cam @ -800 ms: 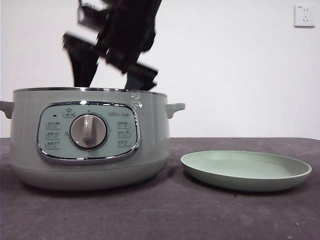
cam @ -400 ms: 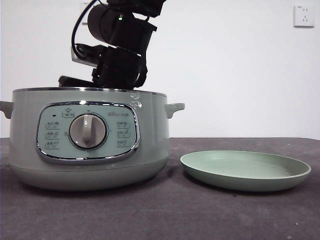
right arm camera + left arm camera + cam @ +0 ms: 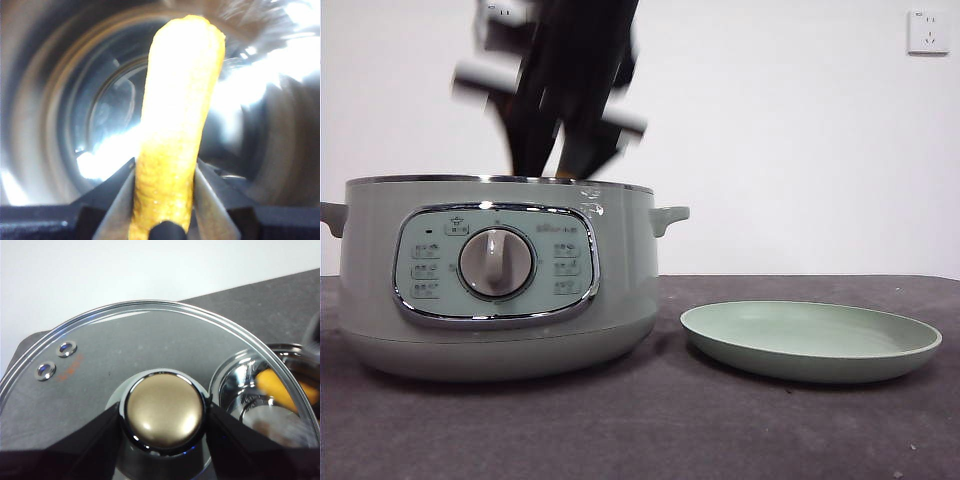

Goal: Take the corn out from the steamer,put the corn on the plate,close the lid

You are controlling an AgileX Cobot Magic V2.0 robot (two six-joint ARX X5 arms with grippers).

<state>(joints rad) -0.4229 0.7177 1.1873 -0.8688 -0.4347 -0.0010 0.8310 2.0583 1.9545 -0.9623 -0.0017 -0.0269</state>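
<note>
**Corn gripped over the open steamer, lid held aside**

Corn (image 3: 175,125) is sitting between the fingers of my right gripper (image 3: 164,180), which are closing on its lower part, with most of the cob projecting beyond them. Behind it the right wrist view is showing the shiny interior of the steamer (image 3: 500,280), so I am judging the cob to be just inside or above the pot mouth. In the front view a dark, motion-blurred arm is reaching down at the steel rim; the corn itself is hidden there.

My left gripper (image 3: 162,412) is holding the lid (image 3: 125,340), its fingers pressing on either side of the gold-coloured knob (image 3: 164,412), with the glass dome off the pot and beside it.

The plate (image 3: 810,340) is lying bare on the dark surface (image 3: 720,430), just beside the steamer.

Risks, as I am judging them: the hold is low on a glossy, tapered cob, so a fast swing could be levering it loose; the cob could be clipping the rim on the way out; and the lid could be crowding the right arm's path.
</note>
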